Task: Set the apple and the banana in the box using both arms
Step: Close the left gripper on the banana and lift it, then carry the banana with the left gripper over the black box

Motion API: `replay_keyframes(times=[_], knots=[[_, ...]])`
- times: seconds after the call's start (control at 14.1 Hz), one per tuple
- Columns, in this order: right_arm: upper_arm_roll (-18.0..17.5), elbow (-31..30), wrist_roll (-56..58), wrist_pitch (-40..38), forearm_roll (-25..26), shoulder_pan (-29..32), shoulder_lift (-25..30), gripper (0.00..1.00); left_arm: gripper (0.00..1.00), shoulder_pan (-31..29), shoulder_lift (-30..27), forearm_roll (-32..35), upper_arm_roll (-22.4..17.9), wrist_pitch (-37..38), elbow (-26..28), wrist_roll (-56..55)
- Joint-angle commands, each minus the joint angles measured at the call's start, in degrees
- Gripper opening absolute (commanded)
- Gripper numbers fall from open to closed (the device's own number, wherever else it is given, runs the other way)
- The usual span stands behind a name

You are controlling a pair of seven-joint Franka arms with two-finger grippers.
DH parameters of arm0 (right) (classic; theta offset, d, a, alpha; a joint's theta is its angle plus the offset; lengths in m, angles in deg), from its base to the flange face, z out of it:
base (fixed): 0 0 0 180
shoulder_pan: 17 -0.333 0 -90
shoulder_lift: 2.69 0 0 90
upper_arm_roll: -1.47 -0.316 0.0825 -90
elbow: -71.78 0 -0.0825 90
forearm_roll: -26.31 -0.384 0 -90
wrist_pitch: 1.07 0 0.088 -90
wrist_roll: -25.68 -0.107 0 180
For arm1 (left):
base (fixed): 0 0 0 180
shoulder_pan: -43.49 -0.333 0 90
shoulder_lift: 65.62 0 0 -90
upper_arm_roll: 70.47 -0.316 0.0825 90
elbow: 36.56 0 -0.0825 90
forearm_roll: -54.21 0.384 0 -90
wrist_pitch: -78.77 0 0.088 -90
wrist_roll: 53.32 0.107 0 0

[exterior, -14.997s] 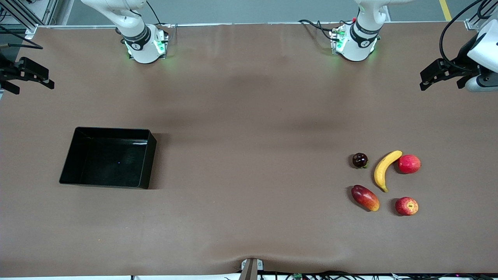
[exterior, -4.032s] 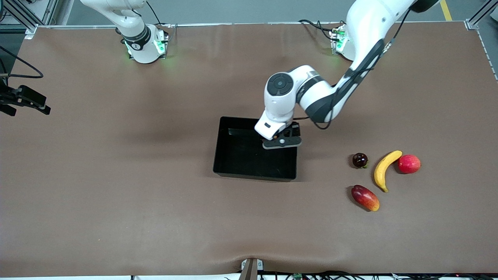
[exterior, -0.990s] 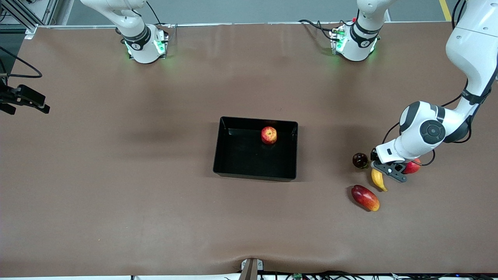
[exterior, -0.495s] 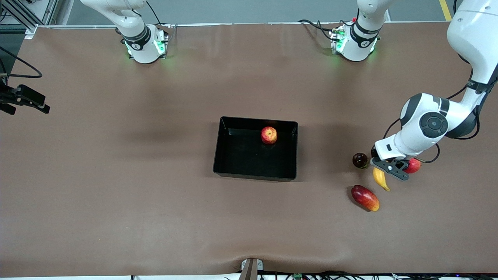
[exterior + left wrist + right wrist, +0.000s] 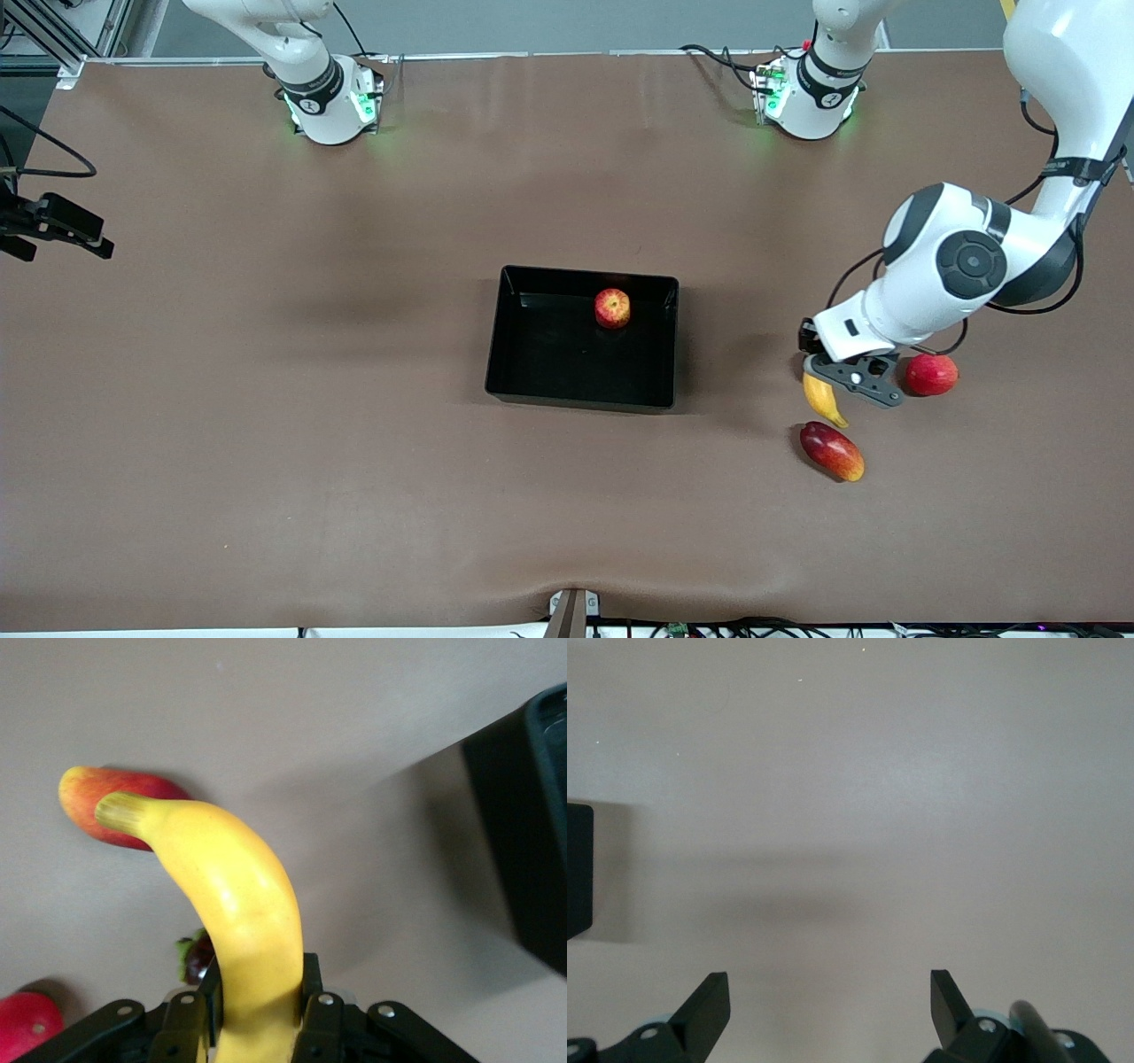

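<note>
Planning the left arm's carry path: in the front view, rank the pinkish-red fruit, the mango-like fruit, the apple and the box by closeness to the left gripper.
From the left gripper, shut on the banana:
1. Mango-like fruit, nearer the camera; pinkish-red fruit, beside the gripper: too close to call.
2. Box, mid-table.
3. Apple, inside the box.

Robotics lab bench, not a home or shop. Two white arm bases bolted along one edge of the table (image 5: 567, 177), one (image 5: 332, 102) toward the right arm's end, the other (image 5: 806, 97) toward the left arm's, both with green status lights. Plain brown mat covers the table. Loose black cables (image 5: 709, 55) at the bases, aluminium frame struts (image 5: 53, 40) at one corner.
</note>
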Motion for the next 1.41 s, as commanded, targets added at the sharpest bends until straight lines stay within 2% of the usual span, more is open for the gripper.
replay_keyframes(times=[0.0,0.35,0.5,0.71,0.78,0.92,1.13,1.34], knots=[[-0.9,0.3,0.2,-0.5,0.3,1.0,0.3,1.0,0.0,6.5,2.1,-2.9,-0.1,5.8,-6.9,-7.0],[-0.8,0.4,0.3,-0.5,0.3,1.2,0.2,1.0,0.0,17.8,6.6,-2.6,-0.6,6.5,-12.6,-20.3],[-0.8,0.4,0.2,-0.5,0.2,1.1,0.3,1.0,0.0,24.9,8.3,-2.5,-3.9,6.5,-16.2,-22.8],[-0.8,0.3,0.3,-0.5,0.2,1.3,0.2,1.0,0.0,37.8,9.8,-3.3,-12.5,6.5,-21.2,-29.8],[-0.8,0.3,0.3,-0.5,0.2,1.6,0.2,1.0,0.0,41.3,11.6,-3.3,-14.0,6.5,-23.7,-31.7],[-0.8,0.3,0.3,-0.5,0.2,1.8,0.2,1.0,0.0,46.8,14.5,-3.2,-16.5,6.2,-27.6,-36.2],[-0.8,0.3,0.3,-0.5,0.2,1.8,0.2,1.0,0.0,54.8,16.6,-3.3,-22.6,5.3,-31.1,-37.4],[-0.8,0.3,0.3,-0.5,0.2,2.0,0.1,1.0,0.0,58.5,19.2,-3.7,-24.5,0.9,-32.6,-39.7]])
